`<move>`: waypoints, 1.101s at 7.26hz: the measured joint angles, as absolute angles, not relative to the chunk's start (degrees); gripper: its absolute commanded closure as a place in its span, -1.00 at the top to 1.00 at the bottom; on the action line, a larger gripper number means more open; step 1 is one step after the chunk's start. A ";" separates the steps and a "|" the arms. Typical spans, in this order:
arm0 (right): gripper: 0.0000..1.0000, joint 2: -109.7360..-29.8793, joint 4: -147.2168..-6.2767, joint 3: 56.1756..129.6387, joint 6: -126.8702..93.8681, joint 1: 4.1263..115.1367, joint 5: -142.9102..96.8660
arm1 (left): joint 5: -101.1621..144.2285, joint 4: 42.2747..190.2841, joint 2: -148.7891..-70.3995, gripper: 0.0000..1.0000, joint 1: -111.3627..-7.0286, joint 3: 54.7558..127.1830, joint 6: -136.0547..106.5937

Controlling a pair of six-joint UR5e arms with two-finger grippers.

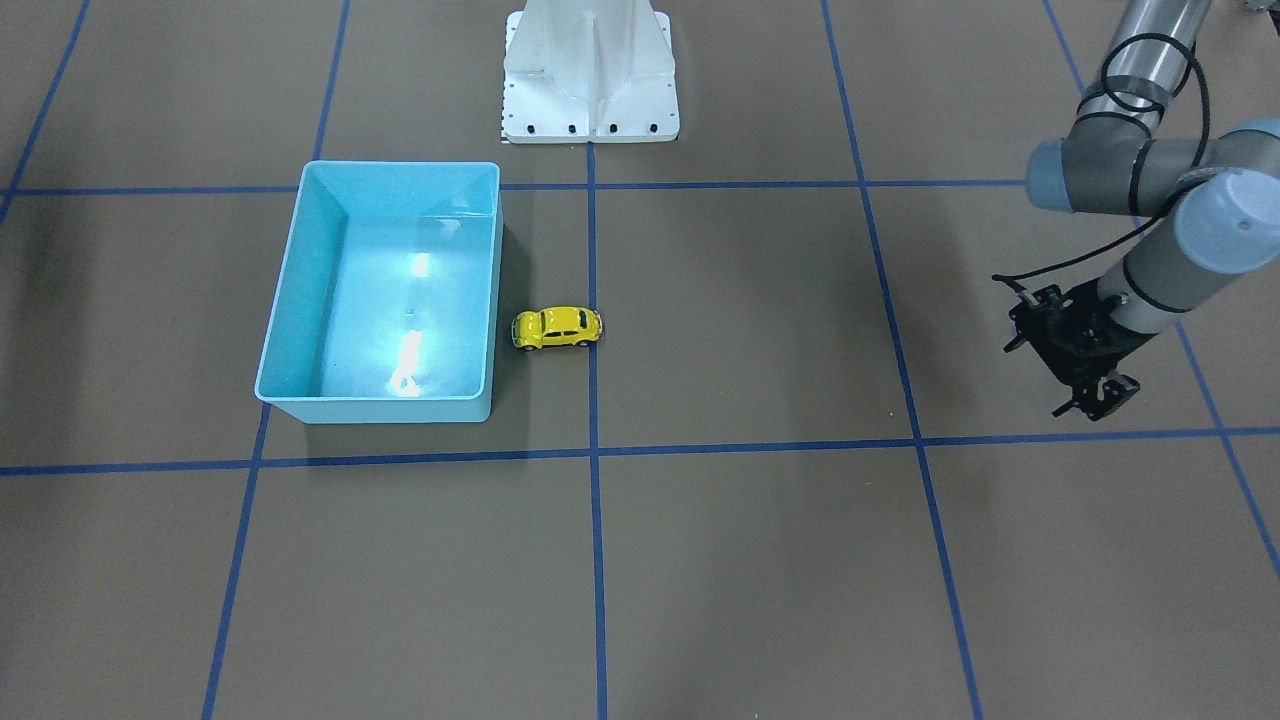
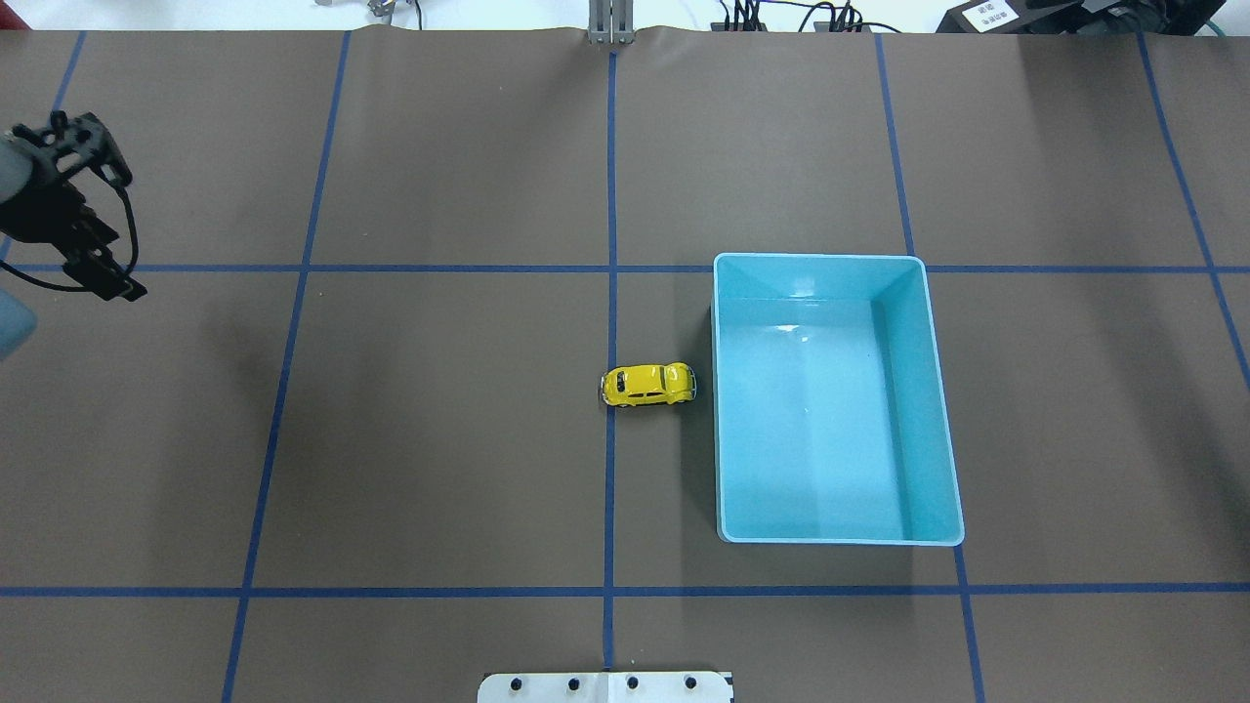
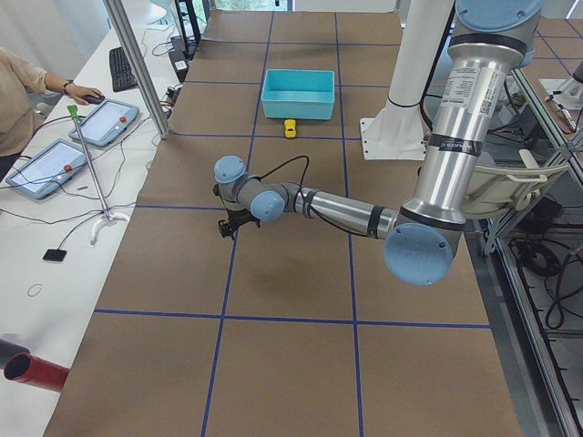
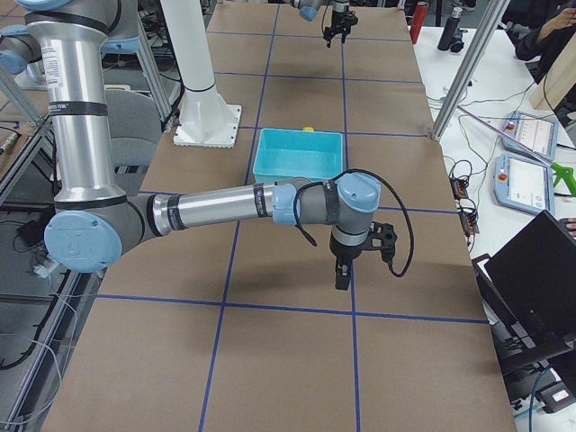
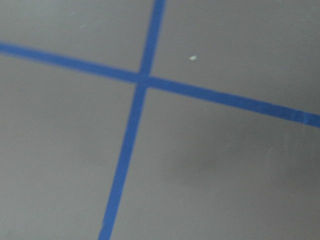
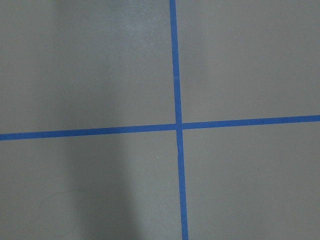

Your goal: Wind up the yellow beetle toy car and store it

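Overhead exterior shows my left tool [image 2: 115, 276] hanging over the brown worktop [image 2: 439, 439] at its far left edge, and I cannot tell how wide its jaws stand. My right tool [image 4: 343, 279] appears only in the exterior right view, high over the worktop, and its jaws are just as hard to judge. Well apart from both tools, the yellow beetle toy car [image 2: 648, 385] sits on its wheels at the centre blue tape line [image 2: 611, 244], just beside the light-blue bin [image 2: 820, 258], on the side toward my left arm.
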State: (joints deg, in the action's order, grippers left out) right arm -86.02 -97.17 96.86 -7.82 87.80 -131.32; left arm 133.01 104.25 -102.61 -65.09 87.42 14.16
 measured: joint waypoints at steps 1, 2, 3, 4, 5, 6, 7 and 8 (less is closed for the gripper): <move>1.00 -86.03 -97.18 96.86 -7.82 87.79 -131.31 | 134.61 100.84 -102.83 1.00 -68.67 87.22 10.80; 1.00 -86.04 -97.20 96.86 -7.82 87.77 -131.31 | 135.30 98.28 -102.93 1.00 -71.61 87.08 8.97; 1.00 -86.04 -97.19 96.88 -7.82 87.78 -131.31 | 135.62 96.80 -102.51 1.00 -73.48 87.18 7.95; 1.00 -86.04 -97.17 96.88 -7.82 87.77 -131.31 | 135.71 96.35 -101.24 1.00 -74.84 87.39 7.13; 1.00 -86.03 -97.17 96.89 -7.82 87.75 -131.31 | 135.68 96.36 -99.20 1.00 -76.26 88.25 6.58; 1.00 -85.94 -97.14 96.91 -7.82 87.74 -131.33 | 135.59 96.26 -97.64 1.00 -77.71 89.40 6.35; 1.00 -85.85 -97.13 96.98 -7.82 87.77 -131.39 | 135.60 96.10 -96.01 1.00 -79.31 89.92 6.24; 1.00 -85.71 -97.12 97.05 -7.82 87.79 -131.44 | 135.58 95.98 -94.01 1.00 -81.82 90.10 5.81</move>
